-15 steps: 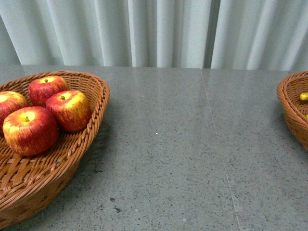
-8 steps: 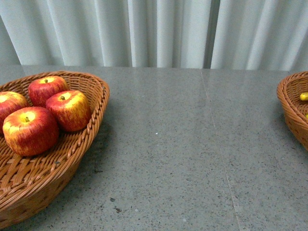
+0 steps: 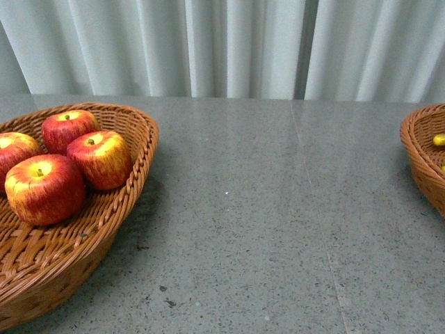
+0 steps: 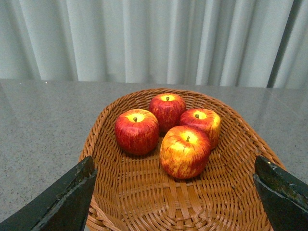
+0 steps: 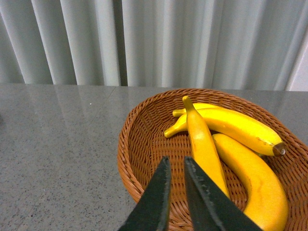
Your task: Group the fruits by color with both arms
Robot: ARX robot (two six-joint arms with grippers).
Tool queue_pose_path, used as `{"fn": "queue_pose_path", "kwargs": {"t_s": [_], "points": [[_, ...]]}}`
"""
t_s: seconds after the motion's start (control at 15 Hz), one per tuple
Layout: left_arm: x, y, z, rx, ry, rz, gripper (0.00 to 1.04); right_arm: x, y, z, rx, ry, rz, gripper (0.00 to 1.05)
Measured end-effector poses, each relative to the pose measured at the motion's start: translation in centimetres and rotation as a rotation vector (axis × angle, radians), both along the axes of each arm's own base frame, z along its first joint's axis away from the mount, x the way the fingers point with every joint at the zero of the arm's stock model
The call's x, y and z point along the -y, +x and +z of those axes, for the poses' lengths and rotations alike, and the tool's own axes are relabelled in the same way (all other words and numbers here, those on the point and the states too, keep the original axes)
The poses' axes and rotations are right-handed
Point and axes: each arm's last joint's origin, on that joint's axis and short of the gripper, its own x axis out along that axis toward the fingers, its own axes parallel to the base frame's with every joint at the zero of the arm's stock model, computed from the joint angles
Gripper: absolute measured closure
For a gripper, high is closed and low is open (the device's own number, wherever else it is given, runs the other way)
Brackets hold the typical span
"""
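Apples sit in the basket ahead of my left claw, spread wide above it; bananas lie in their basket beyond my right claw, nearly closed, empty.

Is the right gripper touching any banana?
Apart. The right wrist view shows the right gripper over basket weave, one finger in front of the nearest banana but clear of it.

Apples: glossy, plastic-looking skin. Bananas: smooth, shiny, same plastic look. Both baskets: woven brown wicker, ribbed and rough. Counter: polished grey speckled stone, faint reflections. Curtain: matt pale pleated cloth.
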Motion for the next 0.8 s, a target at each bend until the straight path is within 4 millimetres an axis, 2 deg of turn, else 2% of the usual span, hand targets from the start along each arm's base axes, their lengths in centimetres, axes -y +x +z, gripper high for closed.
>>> {"fn": "queue_pose_path", "kwargs": {"t_s": [0.13, 0.2, 0.4, 0.47, 0.53, 0.8], "points": [[0.00, 0.00, 0.00, 0.000, 0.000, 0.000, 0.07, 0.00, 0.00, -0.02, -0.001, 0.000, 0.000, 0.76], [0.00, 0.00, 0.00, 0.000, 0.000, 0.000, 0.07, 0.00, 0.00, -0.01, -0.001, 0.000, 0.000, 0.71], [0.00, 0.00, 0.00, 0.000, 0.000, 0.000, 0.07, 0.00, 0.00, 0.00, 0.000, 0.000, 0.000, 0.22], [0.00, 0.00, 0.00, 0.000, 0.000, 0.000, 0.07, 0.00, 0.00, -0.02, -0.001, 0.000, 0.000, 0.10], [0.00, 0.00, 0.00, 0.000, 0.000, 0.000, 0.07, 0.00, 0.00, -0.02, -0.001, 0.000, 0.000, 0.04], [0.00, 0.00, 0.00, 0.000, 0.000, 0.000, 0.07, 0.00, 0.00, 0.00, 0.000, 0.000, 0.000, 0.06]]}}
